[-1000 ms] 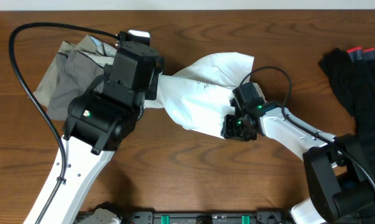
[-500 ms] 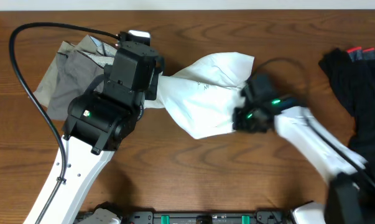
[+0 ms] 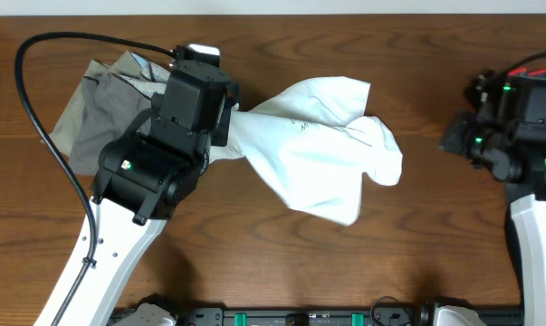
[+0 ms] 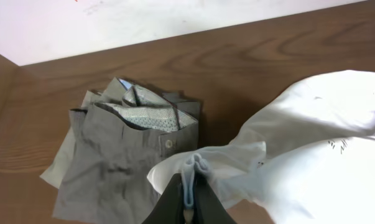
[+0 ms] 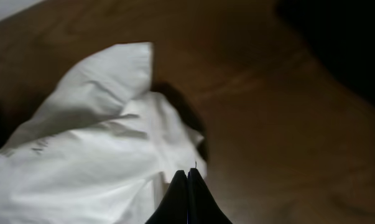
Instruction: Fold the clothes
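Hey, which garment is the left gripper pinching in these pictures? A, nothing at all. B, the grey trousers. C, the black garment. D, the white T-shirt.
D: in the left wrist view the left gripper is closed on a fold of the white T-shirt, while the grey trousers lie on the table with no gripper on them.

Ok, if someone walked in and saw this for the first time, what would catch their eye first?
The crumpled white T-shirt sprawled across the middle of the wooden table stands out most, one bunched edge pinched in the left tool. At the table's left end lie grey trousers with a patterned lining showing. The right tool is shut and empty, off to the shirt's right.
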You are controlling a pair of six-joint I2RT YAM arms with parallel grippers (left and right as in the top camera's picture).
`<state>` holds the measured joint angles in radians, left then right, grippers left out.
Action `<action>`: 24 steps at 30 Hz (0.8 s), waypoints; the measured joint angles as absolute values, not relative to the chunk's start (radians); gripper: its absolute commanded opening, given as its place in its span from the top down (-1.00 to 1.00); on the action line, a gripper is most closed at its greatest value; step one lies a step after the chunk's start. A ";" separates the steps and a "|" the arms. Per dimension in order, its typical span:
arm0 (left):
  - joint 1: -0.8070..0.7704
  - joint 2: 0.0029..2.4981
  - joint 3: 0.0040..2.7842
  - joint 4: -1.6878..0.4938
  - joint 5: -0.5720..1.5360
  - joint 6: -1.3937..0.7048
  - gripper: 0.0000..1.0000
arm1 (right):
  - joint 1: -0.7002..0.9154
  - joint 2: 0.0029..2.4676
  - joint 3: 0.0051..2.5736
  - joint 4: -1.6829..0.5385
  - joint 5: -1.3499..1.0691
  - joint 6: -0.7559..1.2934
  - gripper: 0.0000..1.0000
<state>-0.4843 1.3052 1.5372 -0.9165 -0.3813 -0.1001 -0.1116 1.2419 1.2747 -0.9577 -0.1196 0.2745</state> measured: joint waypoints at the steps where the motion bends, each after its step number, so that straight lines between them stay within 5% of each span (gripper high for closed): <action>1: -0.484 1.305 1.537 -0.916 -0.381 -0.100 0.88 | -0.121 1.244 1.275 -0.961 -0.125 0.268 0.91; 11: -0.484 1.305 1.537 -0.916 -0.381 -0.100 0.88 | 0.041 1.402 1.128 -0.968 -0.366 0.197 0.05; 17: -0.484 1.305 1.537 -0.916 -0.381 -0.100 0.88 | 0.247 1.562 0.977 -0.877 -0.443 0.209 -0.24; 24: -0.484 1.305 1.537 -0.916 -0.381 -0.100 0.88 | 0.344 1.700 0.941 -0.768 -0.445 0.276 -0.29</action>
